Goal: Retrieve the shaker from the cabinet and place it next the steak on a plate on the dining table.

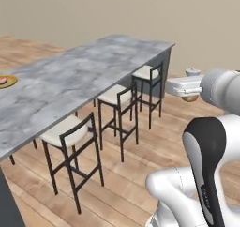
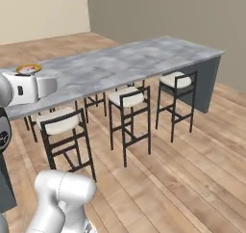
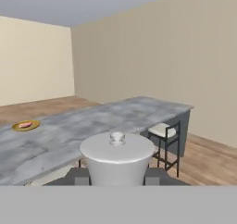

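In the hand view we see the shaker nearest the lens, its pale top facing us, pinched between the two dark tips of the pincer; in the left base view its brown body and pale top show at the arm's end, held in the air well off the bench. Going left to right on the marble top, we note the plate with the steak on it at the far left, then bare marble. Three stools stand along the bench's near side.
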Robot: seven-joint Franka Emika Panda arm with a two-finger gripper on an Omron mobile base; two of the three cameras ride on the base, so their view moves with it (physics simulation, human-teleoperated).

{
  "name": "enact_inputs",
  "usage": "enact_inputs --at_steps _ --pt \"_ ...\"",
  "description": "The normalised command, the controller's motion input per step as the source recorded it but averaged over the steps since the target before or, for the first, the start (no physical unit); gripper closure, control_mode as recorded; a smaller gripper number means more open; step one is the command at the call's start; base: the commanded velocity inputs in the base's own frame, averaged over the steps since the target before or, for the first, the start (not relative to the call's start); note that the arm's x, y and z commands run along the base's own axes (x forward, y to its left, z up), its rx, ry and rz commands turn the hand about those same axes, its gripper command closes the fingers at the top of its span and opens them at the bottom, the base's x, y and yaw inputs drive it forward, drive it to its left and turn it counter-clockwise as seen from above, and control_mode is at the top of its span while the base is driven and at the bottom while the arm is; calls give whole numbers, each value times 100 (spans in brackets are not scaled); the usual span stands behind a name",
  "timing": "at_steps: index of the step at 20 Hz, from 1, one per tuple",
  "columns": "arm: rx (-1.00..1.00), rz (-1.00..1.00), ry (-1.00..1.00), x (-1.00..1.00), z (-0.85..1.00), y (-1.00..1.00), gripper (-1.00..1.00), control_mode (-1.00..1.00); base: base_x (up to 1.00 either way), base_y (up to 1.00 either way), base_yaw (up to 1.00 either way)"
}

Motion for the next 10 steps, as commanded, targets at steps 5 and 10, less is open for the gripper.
enact_inputs --at_steps 5,10 --pt "0 0 0 0 0 0 100 100 100 -100 33" --pt "0 0 0 0 0 0 100 100 87 -100 27"
